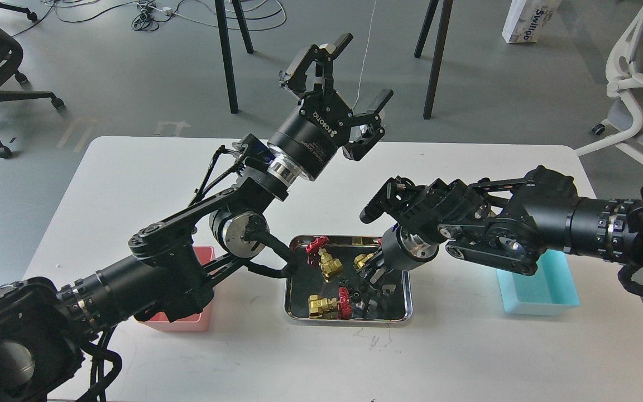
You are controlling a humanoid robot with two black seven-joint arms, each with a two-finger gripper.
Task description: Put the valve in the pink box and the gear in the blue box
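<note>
The pink box point(185, 324) sits at the left of the white surface point(466, 357), and most of it is hidden behind the left arm; only a strip of its near wall and one upper corner show. The left gripper point(349, 84) is raised high above the surface, pointing up and away, its jaws spread wide apart with nothing between them.

In the middle lies a shiny steel tray point(405, 312). At its upper left lies one valve point(324, 259), brass body with a red handwheel toward the tray's back rim, just beside a black cable from the left arm. A second valve point(327, 306) lies near the tray's front edge, its red wheel to the right. A third valve point(363, 261) is only partly seen, a patch of brass just left of the right arm's tip. Small dark pieces point(361, 296) lie in the tray's lower middle; one may be a gear, but they blur against dark reflections and I cannot tell them apart.

The right gripper point(374, 273) reaches down into the tray, seen end-on and dark, so I cannot tell whether its jaws are apart or together.

The blue box point(539, 293) stands at the right, its back half covered by the right arm.
</note>
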